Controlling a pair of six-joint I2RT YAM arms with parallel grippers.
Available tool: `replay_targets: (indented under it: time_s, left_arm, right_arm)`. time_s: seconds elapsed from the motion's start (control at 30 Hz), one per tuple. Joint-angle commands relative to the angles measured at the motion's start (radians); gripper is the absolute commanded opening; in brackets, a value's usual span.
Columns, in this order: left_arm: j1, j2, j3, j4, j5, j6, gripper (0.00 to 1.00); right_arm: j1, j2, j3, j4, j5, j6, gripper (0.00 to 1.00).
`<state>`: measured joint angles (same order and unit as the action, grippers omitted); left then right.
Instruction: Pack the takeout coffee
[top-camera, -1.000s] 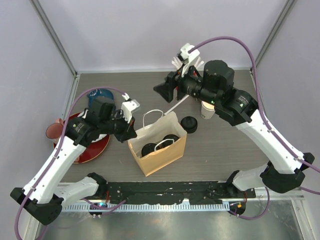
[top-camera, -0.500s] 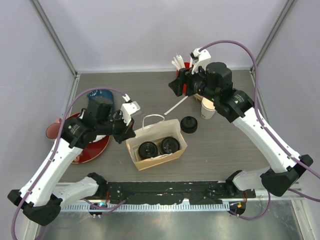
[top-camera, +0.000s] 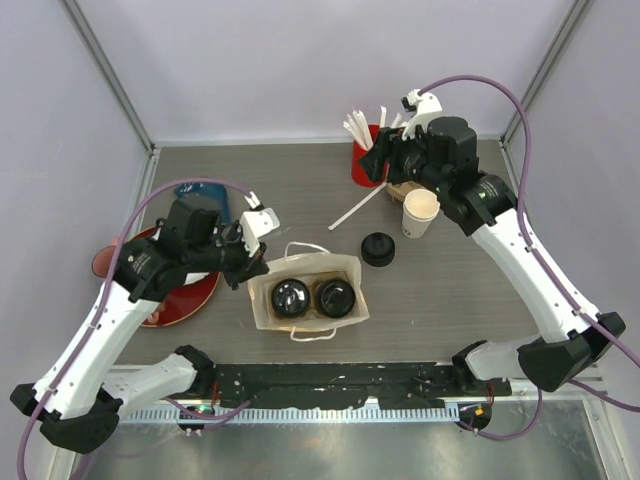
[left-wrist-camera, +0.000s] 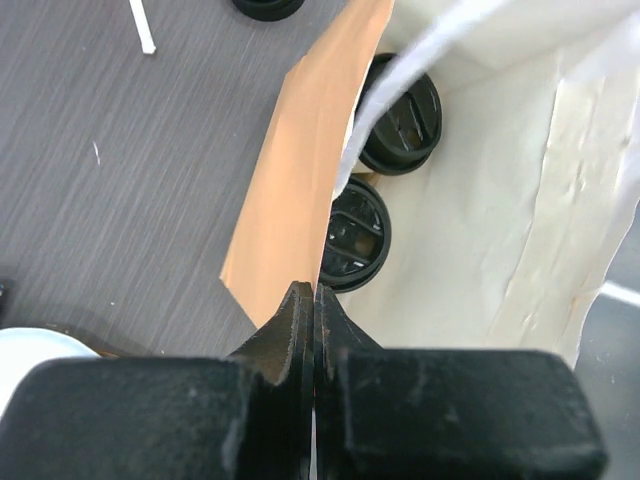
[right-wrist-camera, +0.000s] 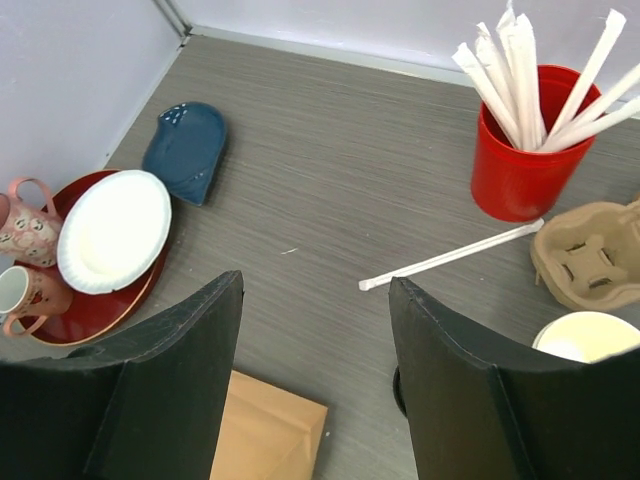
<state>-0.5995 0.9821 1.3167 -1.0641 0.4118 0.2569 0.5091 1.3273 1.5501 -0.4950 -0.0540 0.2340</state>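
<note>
so both lidded cups (top-camera: 291, 297) are sitting in the paper bag (left-wrist-camera: 285, 200) on the tabletop (top-camera: 450, 290), we're pinching its rim tight with the left hand (left-wrist-camera: 315, 300), right hand (right-wrist-camera: 315, 290) is hanging open and empty, guessing we're just letting go next

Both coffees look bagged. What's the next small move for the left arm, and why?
Probably open the left gripper and let go of the paper bag. Its jaws are shut on the bag's rim, both lidded cups stand inside, and the bag seems to stand upright on the table, so the hold looks unneeded.
</note>
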Motion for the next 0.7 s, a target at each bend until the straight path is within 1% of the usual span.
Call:
replay_targets:
  time_s: [0.0, 0.2, 0.33, 0.4, 0.5, 0.53, 0.6, 0.67]
  left_arm:
    - [-0.023, -0.039, 0.061, 0.003, 0.016, 0.048, 0.0]
    - [-0.034, -0.046, 0.064, -0.011, -0.001, 0.088, 0.0]
    - [-0.036, -0.037, 0.064, -0.014, -0.007, 0.074, 0.0]
    - [-0.033, -0.02, 0.062, -0.017, -0.011, 0.041, 0.0]
    - [-0.01, 0.003, 0.059, -0.02, 0.007, 0.007, 0.0]
    - [-0.002, 0.01, 0.062, -0.023, 0.016, 0.005, 0.0]
    - [0.02, 0.036, 0.065, -0.03, 0.03, -0.001, 0.0]
    - [0.041, 0.053, 0.067, -0.034, 0.054, -0.005, 0.0]
  right_arm:
    - [-0.026, 0.03, 0.016, 0.015, -0.01, -0.021, 0.65]
    - [-0.096, 0.134, 0.09, 0.015, -0.007, -0.048, 0.65]
    - [-0.145, 0.217, 0.184, 0.024, 0.0, -0.062, 0.63]
    - [-0.175, 0.271, 0.22, 0.032, -0.001, -0.07, 0.63]
    - [-0.211, 0.343, 0.298, 0.03, -0.009, -0.085, 0.59]
    - [-0.222, 0.36, 0.33, 0.03, -0.013, -0.087, 0.55]
    - [-0.244, 0.418, 0.366, 0.03, -0.007, -0.11, 0.5]
    - [-0.264, 0.461, 0.418, 0.035, 0.016, -0.111, 0.5]
